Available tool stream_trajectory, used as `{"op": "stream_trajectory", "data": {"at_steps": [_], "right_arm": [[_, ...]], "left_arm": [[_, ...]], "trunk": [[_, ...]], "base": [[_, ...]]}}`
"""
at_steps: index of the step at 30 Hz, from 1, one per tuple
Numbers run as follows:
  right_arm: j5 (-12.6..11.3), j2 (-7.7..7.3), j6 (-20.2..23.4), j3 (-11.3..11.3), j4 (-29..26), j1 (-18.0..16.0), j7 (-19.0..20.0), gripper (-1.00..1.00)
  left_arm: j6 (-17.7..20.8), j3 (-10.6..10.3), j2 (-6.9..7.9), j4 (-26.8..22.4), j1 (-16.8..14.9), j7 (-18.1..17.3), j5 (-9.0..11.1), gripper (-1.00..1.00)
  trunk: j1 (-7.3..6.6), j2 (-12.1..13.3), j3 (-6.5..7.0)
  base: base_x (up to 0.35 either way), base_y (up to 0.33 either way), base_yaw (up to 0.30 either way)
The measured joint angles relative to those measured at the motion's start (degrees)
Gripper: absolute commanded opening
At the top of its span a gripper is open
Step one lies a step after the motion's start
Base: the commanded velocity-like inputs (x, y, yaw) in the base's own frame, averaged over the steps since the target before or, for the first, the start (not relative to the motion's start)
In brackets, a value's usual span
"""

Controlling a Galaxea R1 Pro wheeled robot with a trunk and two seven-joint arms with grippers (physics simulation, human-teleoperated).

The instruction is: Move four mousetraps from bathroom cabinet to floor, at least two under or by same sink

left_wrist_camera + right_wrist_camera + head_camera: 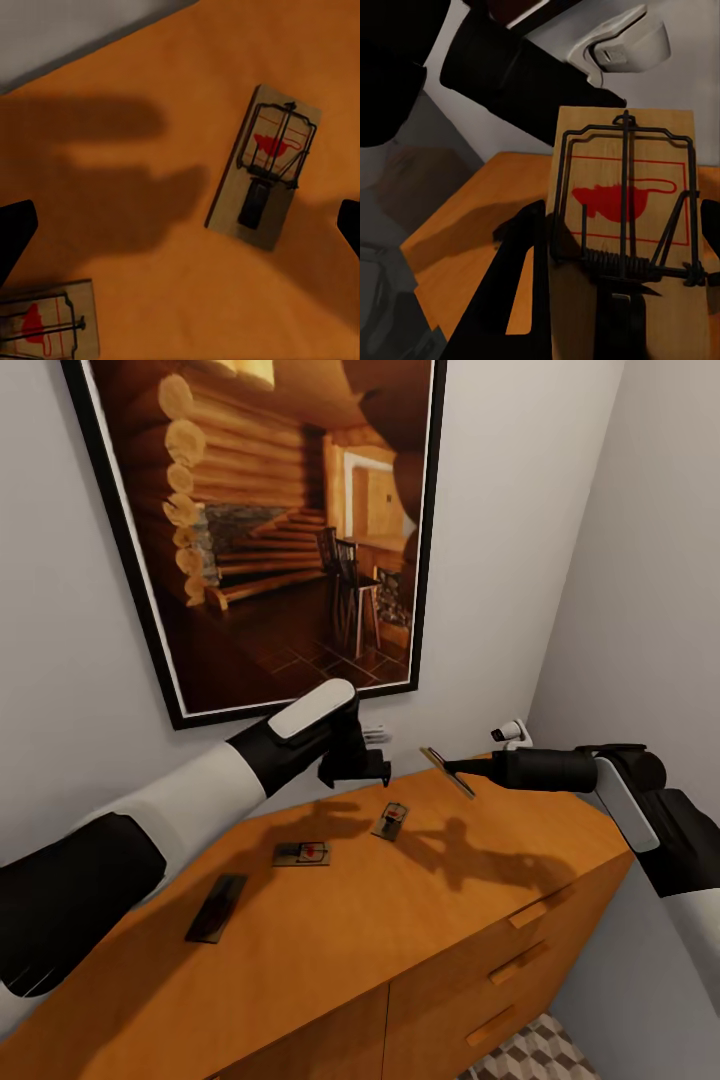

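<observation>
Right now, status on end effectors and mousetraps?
Right end effector shut on one mousetrap, lifted. Left end effector open above cabinet. Three mousetraps remain there. Nothing obstructing.

readable text: none | mousetraps (pixel 266 176): red printed mouse mark and red outline only, no letters legible | framed picture (pixel 290 520): no caption

Four mousetraps (pixel 390 821) (pixel 301 853) (pixel 216 907) (pixel 447 771), one cabinet (pixel 400 920), one framed picture (pixel 290 530), two arms
</observation>
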Motion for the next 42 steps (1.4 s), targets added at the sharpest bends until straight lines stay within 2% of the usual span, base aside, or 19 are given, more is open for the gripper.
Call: {"op": "stream_trajectory", "data": {"at_steps": [13,42], "right_arm": [[0.0,0.06,-0.1,0.0,0.7,0.0,-0.3,-1.0],[0.1,0.0,0.0,0.0,1.1,0.0,-1.3,-1.0]], "left_arm": [[0.0,-0.6,0.08,-0.4,0.0,0.0,-0.5,1.0],[0.0,-1.1,0.19,-0.5,0.2,0.0,-0.5,1.0]], "trunk": [[0.0,0.0,0.6],[0.0,0.0,0.66]], "base": [[0.0,0.0,-0.128],[0.0,0.0,-0.004]]}}
